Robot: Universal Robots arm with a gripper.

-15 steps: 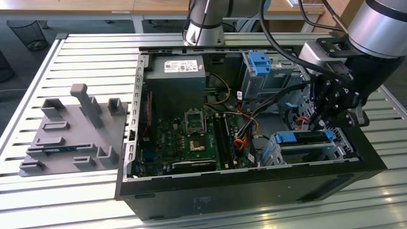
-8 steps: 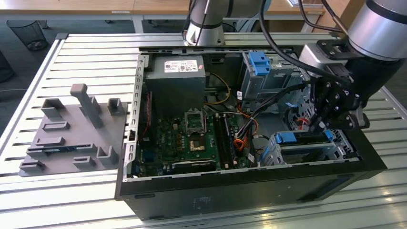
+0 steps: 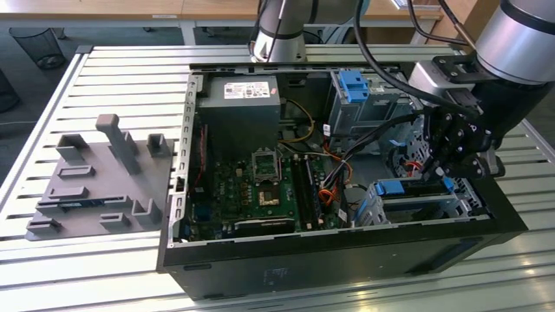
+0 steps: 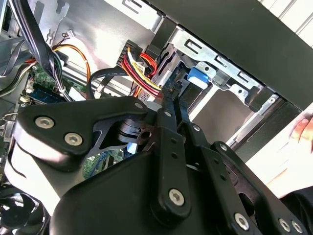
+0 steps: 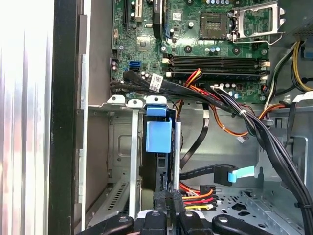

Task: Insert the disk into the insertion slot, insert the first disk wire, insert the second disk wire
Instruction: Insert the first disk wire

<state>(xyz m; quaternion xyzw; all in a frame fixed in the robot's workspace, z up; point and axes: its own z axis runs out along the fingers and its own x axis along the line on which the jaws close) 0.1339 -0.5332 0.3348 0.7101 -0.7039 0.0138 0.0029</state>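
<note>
The disk (image 5: 157, 171) stands edge-on inside the insertion slot (image 5: 133, 147), a low silver cage, and its blue carrier handle (image 5: 159, 134) is at the far end. In the exterior view the disk (image 3: 412, 188) lies in the insertion slot (image 3: 420, 209) at the case's front right corner. My gripper (image 5: 168, 200) is right over the disk's near edge, fingers close together and shut. The second wrist view shows the fingers (image 4: 168, 105) running side by side toward the blue handle (image 4: 198, 76). A black wire with a light blue plug (image 5: 234, 173) and a red-yellow wire bundle (image 5: 195, 192) lie loose beside the cage.
The open computer case (image 3: 347, 260) rests on a slatted metal table. It holds a motherboard (image 3: 260, 188), a power supply (image 3: 238, 110) and a taller grey bay with a blue tab (image 3: 355, 88). Grey fixtures (image 3: 100, 175) stand on the exterior view's left. A person's hand (image 4: 303, 129) shows outside the case.
</note>
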